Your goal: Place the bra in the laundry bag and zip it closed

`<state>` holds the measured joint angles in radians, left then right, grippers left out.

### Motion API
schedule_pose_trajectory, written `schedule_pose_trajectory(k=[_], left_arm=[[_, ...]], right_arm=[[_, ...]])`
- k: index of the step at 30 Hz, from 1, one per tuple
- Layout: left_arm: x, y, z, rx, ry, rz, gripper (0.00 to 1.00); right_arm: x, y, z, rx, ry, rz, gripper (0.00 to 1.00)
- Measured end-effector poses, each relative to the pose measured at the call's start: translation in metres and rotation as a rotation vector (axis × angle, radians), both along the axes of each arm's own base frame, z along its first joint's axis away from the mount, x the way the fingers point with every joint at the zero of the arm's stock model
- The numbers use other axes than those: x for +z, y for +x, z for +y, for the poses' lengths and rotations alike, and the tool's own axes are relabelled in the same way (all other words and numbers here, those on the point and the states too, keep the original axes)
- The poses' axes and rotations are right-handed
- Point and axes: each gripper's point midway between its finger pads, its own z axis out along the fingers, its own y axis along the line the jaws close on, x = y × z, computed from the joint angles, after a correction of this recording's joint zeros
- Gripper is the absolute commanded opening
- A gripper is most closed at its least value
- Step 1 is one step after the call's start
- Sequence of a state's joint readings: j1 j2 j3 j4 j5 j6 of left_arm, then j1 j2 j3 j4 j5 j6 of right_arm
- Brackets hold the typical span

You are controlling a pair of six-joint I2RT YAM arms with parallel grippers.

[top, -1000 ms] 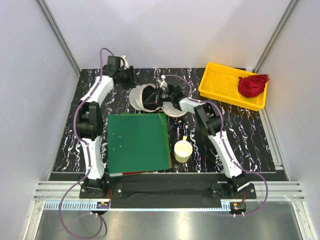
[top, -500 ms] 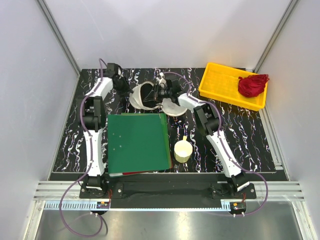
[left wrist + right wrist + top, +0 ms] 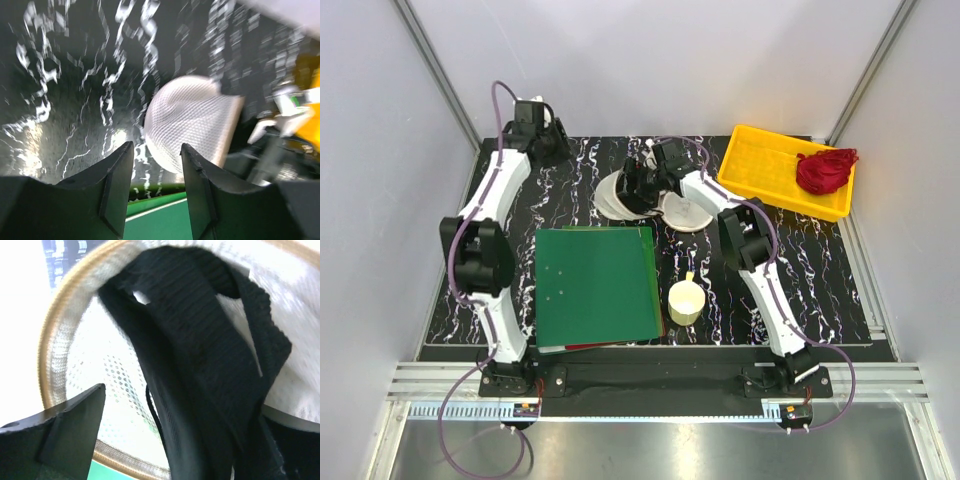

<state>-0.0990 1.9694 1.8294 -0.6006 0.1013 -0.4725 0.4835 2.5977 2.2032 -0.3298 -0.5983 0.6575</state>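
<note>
Left gripper [image 3: 156,149] has backed away, half-open and empty; right gripper [image 3: 644,181], spread wide, hovers nearest the bra [image 3: 200,355] in the laundry bag [image 3: 75,367].

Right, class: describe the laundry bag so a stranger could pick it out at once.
Start at the black marbled table and go to its far middle, left of the yellow tray and beyond the green folder. The laundry bag is the round cream mesh pouch lying open there with a black bra in it; the cream cup is solid, with a handle.
</note>
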Motion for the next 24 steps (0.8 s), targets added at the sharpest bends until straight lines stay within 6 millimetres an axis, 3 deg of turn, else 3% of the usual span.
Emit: schedule_pose_trajectory(k=[2,5,12,17,20,22,24], left_arm=[[0.030,-0.003,-0.003,-0.012,0.003,-0.075,0.47],[0.046,-0.008,-0.015,-0.042,0.005,-0.117,0.46],[0.033,-0.026,-0.064,-0.155,-0.002,-0.089,0.46],[0.036,-0.034,-0.091,-0.227,-0.028,-0.097,0.44],[0.039,-0.039,-0.106,-0.272,-0.046,-0.101,0.38],[0.043,-0.039,-0.117,-0.303,-0.051,-0.112,0.25],[0.045,-0.038,-0.135,-0.348,-0.050,-0.130,0.22]], right_arm=[[0.000,-0.001,-0.011,-0.030,-0.071,0.002,1.00],[0.000,-0.002,-0.027,-0.067,-0.154,-0.002,1.00],[0.015,-0.002,-0.060,-0.143,-0.306,-0.034,1.00],[0.030,-0.006,-0.092,-0.210,-0.413,-0.061,1.00],[0.041,-0.013,-0.116,-0.257,-0.465,-0.064,1.00],[0.049,-0.018,-0.140,-0.310,-0.503,-0.063,1.00],[0.055,-0.020,-0.163,-0.379,-0.530,-0.055,1.00]])
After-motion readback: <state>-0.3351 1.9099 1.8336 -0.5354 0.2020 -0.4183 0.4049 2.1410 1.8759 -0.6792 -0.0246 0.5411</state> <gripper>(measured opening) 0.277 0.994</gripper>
